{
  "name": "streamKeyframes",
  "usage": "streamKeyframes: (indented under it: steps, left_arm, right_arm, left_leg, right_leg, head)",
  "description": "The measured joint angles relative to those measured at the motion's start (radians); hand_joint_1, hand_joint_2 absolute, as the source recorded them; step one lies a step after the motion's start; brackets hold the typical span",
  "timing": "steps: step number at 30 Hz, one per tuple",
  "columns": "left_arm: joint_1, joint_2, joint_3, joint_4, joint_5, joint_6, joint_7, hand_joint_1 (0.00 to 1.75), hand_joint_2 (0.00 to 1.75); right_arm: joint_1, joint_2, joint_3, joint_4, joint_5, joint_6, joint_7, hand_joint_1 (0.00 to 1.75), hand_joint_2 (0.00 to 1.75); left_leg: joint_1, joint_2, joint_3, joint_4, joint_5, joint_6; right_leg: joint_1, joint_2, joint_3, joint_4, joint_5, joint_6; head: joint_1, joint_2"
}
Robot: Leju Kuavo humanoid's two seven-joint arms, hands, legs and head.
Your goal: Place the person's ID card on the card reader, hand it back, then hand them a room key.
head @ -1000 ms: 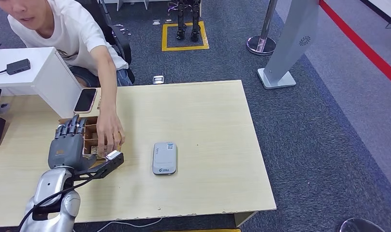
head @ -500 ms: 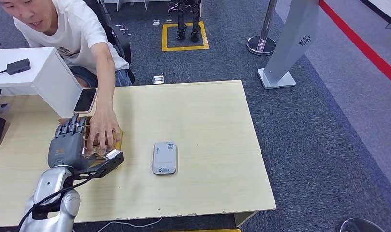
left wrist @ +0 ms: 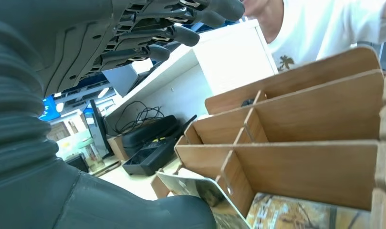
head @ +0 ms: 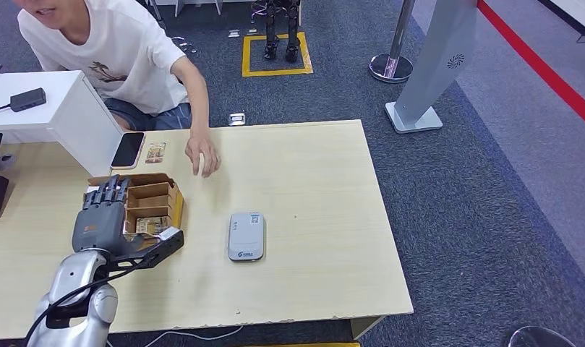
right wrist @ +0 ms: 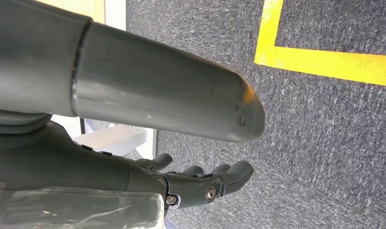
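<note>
Your left robot hand (head: 100, 217) sits over the near-left side of the wooden divider box (head: 158, 200) on the bench (head: 311, 188). Fingers (head: 107, 189) straight and spread over the box's left compartments, thumb (head: 159, 243) out to the side along the box's near edge. A card (head: 149, 225) lies in the near compartment just beside the thumb; in the left wrist view a card (left wrist: 200, 191) shows right at the thumb, with a patterned one (left wrist: 296, 213) flat in the compartment next to it. The thumb doesn't pinch that card, at most it touches it.

Card reader (head: 246, 236) is flat on the bench, to the right of the box, apart from it, nothing on top of it.

Person's hand (head: 202, 154) hovers over the far part of the bench, beyond the box and clear of it, curled; what it holds, if anything, is not readable. A small card (head: 155, 152) lies on the far edge of the bench beside a phone (head: 128, 150), both next to the white cabinet (head: 50, 116).

Your right robot hand (right wrist: 200, 183) hangs over grey carpet (right wrist: 324, 143) near a yellow floor line (right wrist: 324, 59), fingers loosely extended, nothing in it.
</note>
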State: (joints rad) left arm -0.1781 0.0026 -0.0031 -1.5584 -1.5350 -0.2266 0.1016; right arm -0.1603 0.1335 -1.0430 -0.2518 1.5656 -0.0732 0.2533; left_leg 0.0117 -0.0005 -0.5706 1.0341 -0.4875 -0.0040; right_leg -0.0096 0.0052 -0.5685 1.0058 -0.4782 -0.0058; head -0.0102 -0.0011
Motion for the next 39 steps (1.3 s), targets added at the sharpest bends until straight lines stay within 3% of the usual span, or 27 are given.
streamKeyframes:
  steps: [16,39]
  left_arm:
    - [0.023,-0.026,0.000,0.039,0.000,0.015,0.009,0.00,1.75]
    - [0.024,-0.027,0.000,0.042,0.000,0.016,0.009,0.00,1.75]
  right_arm:
    - [-0.003,0.000,0.000,0.000,0.000,-0.001,0.000,0.00,0.00]
    - [-0.003,0.000,0.000,0.000,0.000,-0.001,0.000,0.00,0.00]
  left_leg:
    - [0.000,0.000,0.000,0.000,0.000,0.000]
    - [0.000,0.000,0.000,0.000,0.000,0.000]
  right_leg:
    - [0.000,0.000,0.000,0.000,0.000,0.000]
    - [0.000,0.000,0.000,0.000,0.000,0.000]
  head:
    - [0.000,0.000]
    - [0.000,0.000]
